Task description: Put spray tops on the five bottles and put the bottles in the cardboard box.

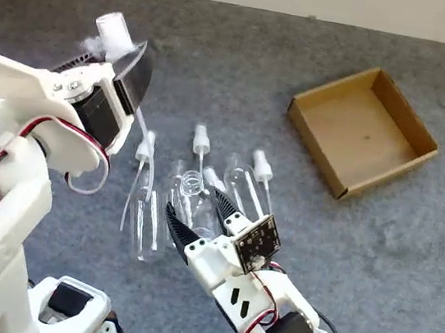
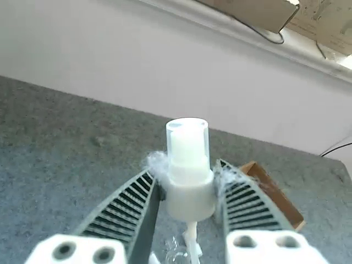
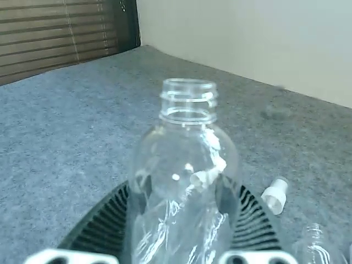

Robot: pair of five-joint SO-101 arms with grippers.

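The white spray top with a clear cap (image 2: pixel 187 146) sits upright between the ribbed fingers of the left gripper (image 2: pixel 188 175). The jaws are clamped on its wide collar, and the cap stands clear above the fingertips. Wisps of white fluff (image 2: pixel 155 162) cling where the fingers meet the collar, and a thin tube hangs below it. In the high view the left arm stands at 9 o'clock, its wrist raised and turned so that the gripper holds the top high at about 10 o'clock, well above the grey carpeted table (image 1: pixel 245 62).

The clear plastic bottle (image 3: pixel 187 143) stands upright between the dark fingers of the right gripper (image 1: pixel 197 203), which are closed on its body. Its open, threaded neck rises above them. The right arm comes in from 6 o'clock, low and stretched toward the table's centre.

Around the held bottle, the loose spray tops (image 1: pixel 201 140) lie in a row at about 12 o'clock from it, their tubes pointing toward the arms. The loose clear bottles (image 1: pixel 146 224) lie on their sides just beside the right gripper's fingers. The brown cardboard box (image 1: pixel 320 131) rests open at 2 o'clock, well apart from both grippers.
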